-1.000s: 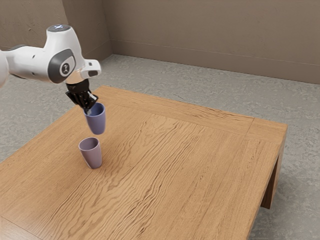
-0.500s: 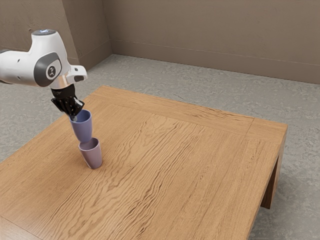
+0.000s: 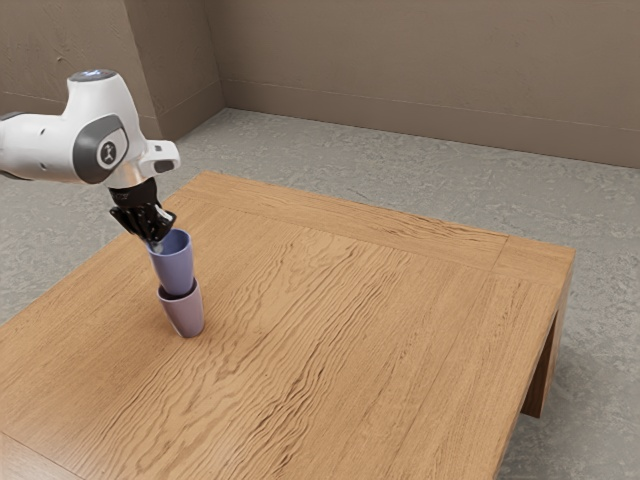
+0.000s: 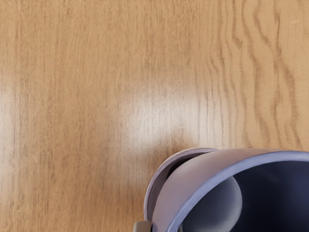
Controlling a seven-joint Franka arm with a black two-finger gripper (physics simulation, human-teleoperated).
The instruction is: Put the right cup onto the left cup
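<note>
from the exterior view's left, my white arm comes in over the counter, w/ my black hand at its end, pointing down. hand's clamped on the blue cup, gripping its wall at the rim, 1 fingertip inside & 1 outside. that cup's mouth is up, its btm down in the mouth of the mauve cup, so most of the blue wall stands above the mauve rim. wrist view: a crescent of mauve rim & a dark gap show beside the blue cup's outer wall. mauve cup's upright on the counter, nr the edge on my arm's side. farther r. in the ext. view: bare wood grain, then a counter leg & grey floor.
</note>
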